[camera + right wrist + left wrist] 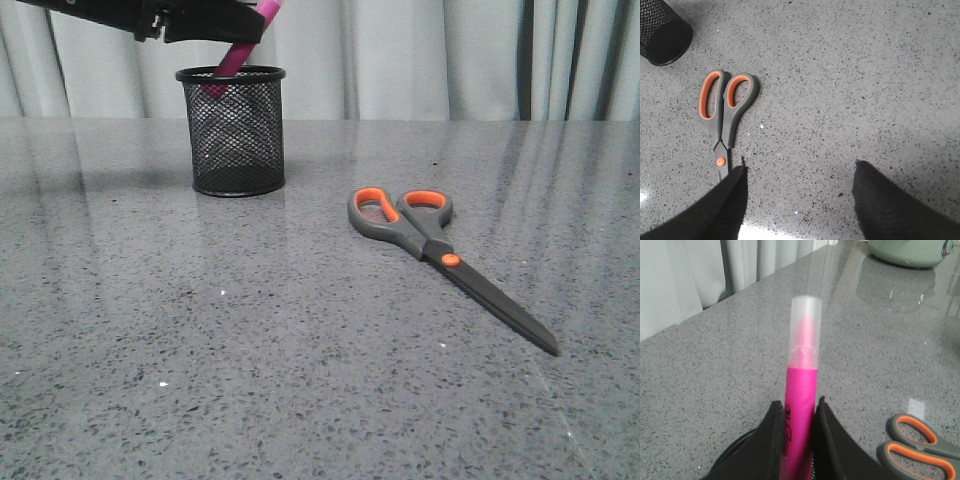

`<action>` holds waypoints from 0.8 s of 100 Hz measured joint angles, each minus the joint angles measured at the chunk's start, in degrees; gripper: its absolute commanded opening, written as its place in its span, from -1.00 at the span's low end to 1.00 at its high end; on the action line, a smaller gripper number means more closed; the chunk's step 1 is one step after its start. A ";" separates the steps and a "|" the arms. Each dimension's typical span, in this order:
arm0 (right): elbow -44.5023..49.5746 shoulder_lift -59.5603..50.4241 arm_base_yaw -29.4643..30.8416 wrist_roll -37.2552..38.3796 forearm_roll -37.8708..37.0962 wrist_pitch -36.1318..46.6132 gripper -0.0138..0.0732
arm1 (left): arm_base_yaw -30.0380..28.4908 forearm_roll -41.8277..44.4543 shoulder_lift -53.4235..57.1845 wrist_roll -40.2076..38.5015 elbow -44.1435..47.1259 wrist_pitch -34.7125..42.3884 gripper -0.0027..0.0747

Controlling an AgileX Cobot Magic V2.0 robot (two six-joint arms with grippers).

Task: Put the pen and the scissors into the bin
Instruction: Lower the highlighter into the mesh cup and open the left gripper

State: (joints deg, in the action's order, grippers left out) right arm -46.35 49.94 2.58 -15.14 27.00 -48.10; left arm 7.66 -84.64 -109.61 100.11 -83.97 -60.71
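The scissors (440,252) lay nearest on the grey tabletop (200,380), closed, blade tip pointing near-right, handles toward the bin (232,130), well apart from it. The bin stood upright at the far left. The left claw (800,432) was clamped on the pen (238,50), which slanted into the bin's mouth; its lower end was hidden behind the mesh and its cap cut off at the frame's top. The right claw (800,192) hung spread wide and empty above the tabletop, the scissors' blades partly hidden behind one finger.
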 measured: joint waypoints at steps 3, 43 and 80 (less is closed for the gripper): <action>0.00 0.00 0.00 0.00 0.00 0.00 0.27 | 0.00 0.09 0.00 0.00 0.00 0.00 -0.87; 0.00 0.00 0.00 0.00 0.00 0.10 0.27 | 0.00 0.87 0.00 -0.84 0.00 -0.09 -0.04; 0.00 0.00 0.00 0.00 0.00 0.10 0.27 | -0.45 4.13 7.33 -0.93 -3.29 -1.17 -0.81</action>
State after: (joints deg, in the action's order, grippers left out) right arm -46.35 49.94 2.58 -15.14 27.00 -48.00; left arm 7.21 -80.51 -102.28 99.19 -87.26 -61.88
